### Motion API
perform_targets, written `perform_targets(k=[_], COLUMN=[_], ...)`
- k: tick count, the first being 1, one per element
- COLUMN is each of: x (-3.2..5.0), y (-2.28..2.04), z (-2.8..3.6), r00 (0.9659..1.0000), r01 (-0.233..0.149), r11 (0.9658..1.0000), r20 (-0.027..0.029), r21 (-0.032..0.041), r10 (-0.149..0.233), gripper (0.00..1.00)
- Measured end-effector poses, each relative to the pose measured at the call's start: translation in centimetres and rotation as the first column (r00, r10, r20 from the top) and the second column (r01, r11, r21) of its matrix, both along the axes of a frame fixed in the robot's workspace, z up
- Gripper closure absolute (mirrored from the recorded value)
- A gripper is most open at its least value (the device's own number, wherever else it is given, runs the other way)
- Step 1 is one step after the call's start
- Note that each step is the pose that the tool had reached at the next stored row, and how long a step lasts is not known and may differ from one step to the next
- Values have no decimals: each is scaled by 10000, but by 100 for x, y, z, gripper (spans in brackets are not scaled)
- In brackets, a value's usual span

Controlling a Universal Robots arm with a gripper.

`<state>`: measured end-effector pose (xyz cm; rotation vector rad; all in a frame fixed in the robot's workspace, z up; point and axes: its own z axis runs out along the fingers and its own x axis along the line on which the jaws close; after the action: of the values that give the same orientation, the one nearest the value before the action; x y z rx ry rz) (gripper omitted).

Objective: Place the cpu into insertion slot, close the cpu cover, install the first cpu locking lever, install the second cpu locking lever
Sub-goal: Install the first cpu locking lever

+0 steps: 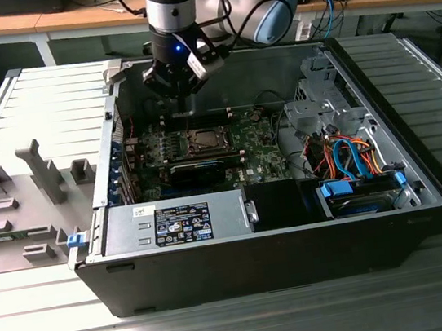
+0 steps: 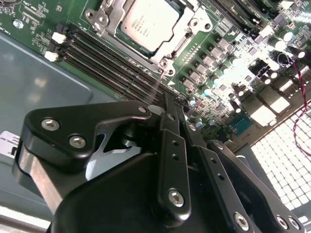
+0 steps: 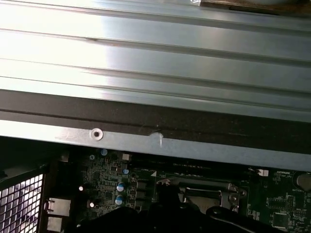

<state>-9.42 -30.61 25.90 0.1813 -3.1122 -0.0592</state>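
**Claw above the memory slots, cpu seated in socket**

Your claw (image 2: 170,109) hangs inside the open computer case (image 1: 422,187), near its far wall, fingers drawn together with nothing between them. The tips point down at the memory slots (image 2: 112,58), presumably to work at the socket hardware. Just beyond those slots, the cpu (image 2: 148,22) lies flat in the insertion slot (image 1: 203,141). The cpu cover (image 2: 182,41) frames it, apparently down. The claw touches none of these.

- The ribbed metal table (image 1: 53,321) carries the open computer case (image 1: 265,246).
- A grey fixture tray (image 1: 20,202) lies on it at the exterior view's left.
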Motion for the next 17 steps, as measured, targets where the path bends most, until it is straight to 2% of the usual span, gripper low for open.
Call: perform_targets(k=[8,17], x=[76,106], y=[0,-1], z=[0,0], r00=[10000,10000], r01=[0,1], r11=[10000,10000], r20=[-1,0], r21=[0,0], r10=[0,-1], gripper=[89,89])
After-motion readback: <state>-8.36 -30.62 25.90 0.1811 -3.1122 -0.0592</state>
